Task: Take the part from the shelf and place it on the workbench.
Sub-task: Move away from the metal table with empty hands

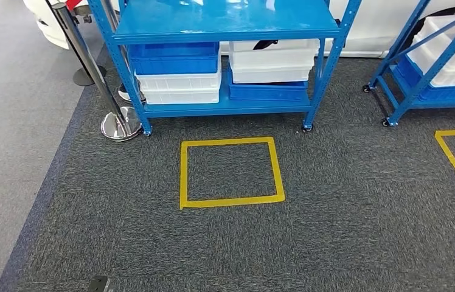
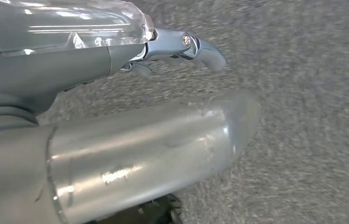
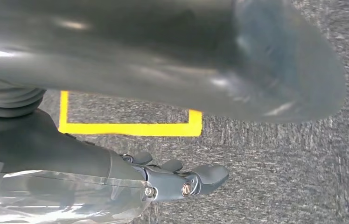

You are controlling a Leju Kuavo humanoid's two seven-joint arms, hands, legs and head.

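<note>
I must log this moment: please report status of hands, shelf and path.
Left hand and right hand hang over carpet, holding nothing. Blue shelf ahead, bins stacked on it; part not identifiable. Yellow tape square between; stanchion stands left.

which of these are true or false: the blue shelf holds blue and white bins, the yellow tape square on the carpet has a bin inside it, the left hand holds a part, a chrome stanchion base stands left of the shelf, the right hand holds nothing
1. The blue shelf holds blue and white bins. True.
2. The yellow tape square has a bin inside it. False: only bare grey carpet lies inside it.
3. The left hand holds a part. False: it hangs over the carpet with nothing in it.
4. A chrome stanchion base stands left of the shelf. True, beside its front left leg.
5. The right hand holds nothing. True: its fingers hang free above the carpet.
</note>
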